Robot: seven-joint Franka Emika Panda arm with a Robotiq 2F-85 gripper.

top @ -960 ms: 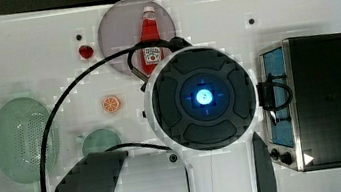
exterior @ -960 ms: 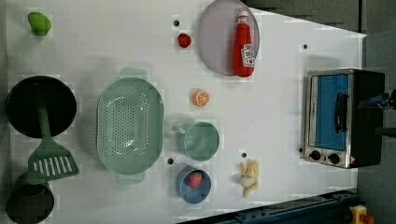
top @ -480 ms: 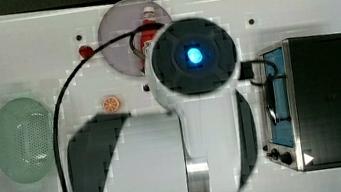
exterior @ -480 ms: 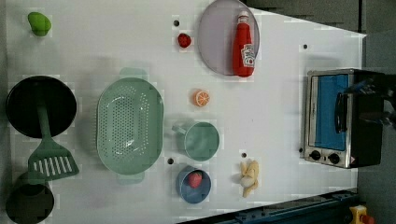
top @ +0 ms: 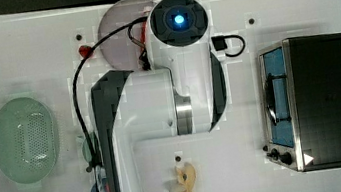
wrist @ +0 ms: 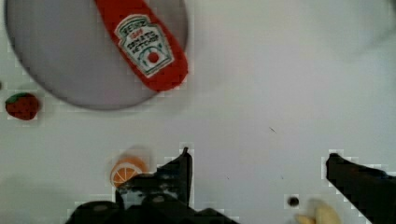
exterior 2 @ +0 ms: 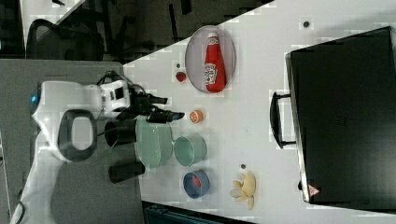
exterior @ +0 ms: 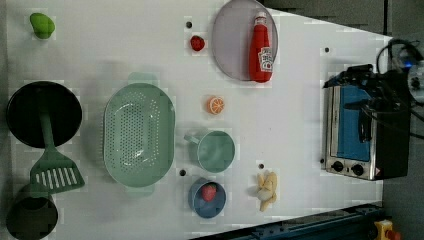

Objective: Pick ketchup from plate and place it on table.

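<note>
The ketchup [exterior: 261, 47] is a red squeeze bottle with a white cap and label. It lies flat on the round pale lilac plate [exterior: 232, 45] at the far edge of the white table [exterior: 300, 125]. The right view shows the same ketchup [exterior 2: 214, 63] on the plate [exterior 2: 195, 58]. In the wrist view the ketchup [wrist: 147, 46] lies on the plate [wrist: 70, 60], apart from my fingers. My gripper [wrist: 259, 163] is open, with bare table [wrist: 280, 70] between its black fingers [wrist: 182, 172]. From the right view, the gripper [exterior 2: 170, 107] hangs high above the table. In the top view my arm covers part of the plate [top: 116, 30].
A strawberry [exterior: 197, 43] lies beside the plate, an orange slice [exterior: 216, 105] a little nearer. A green colander [exterior: 139, 137], green cup [exterior: 215, 151], blue bowl [exterior: 206, 197] and banana [exterior: 266, 190] sit toward the front. A toaster oven [exterior: 355, 132] stands at the left view's right.
In the top view my arm has swung up toward the plate and now covers the ketchup. The gripper stays open. The ketchup has not moved.
</note>
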